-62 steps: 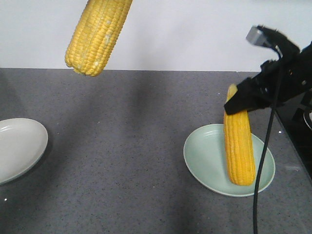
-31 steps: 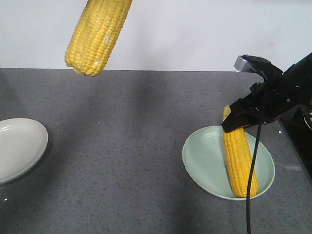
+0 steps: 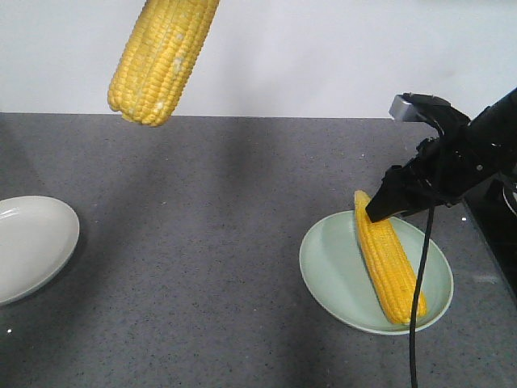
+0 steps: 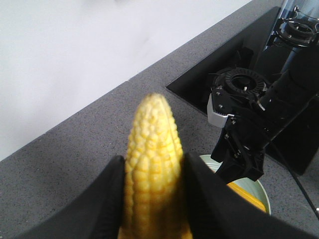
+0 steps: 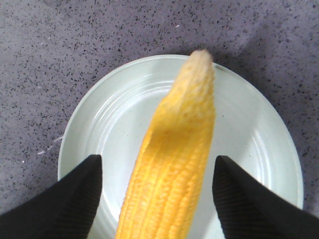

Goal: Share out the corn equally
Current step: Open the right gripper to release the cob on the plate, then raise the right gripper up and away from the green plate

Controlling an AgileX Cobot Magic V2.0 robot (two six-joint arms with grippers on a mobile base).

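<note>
Ribbed yellow cob (image 5: 169,169) lies on glossy pale-green plate (image 5: 99,124), right jaws spread clear of it; left jaws pinch second cob (image 4: 152,164).

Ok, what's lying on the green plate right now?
One corn cob lies on the green plate, pointed tip toward the right hand, whose fingers stand open either side of it. The plate surface under the cob is hidden.
</note>
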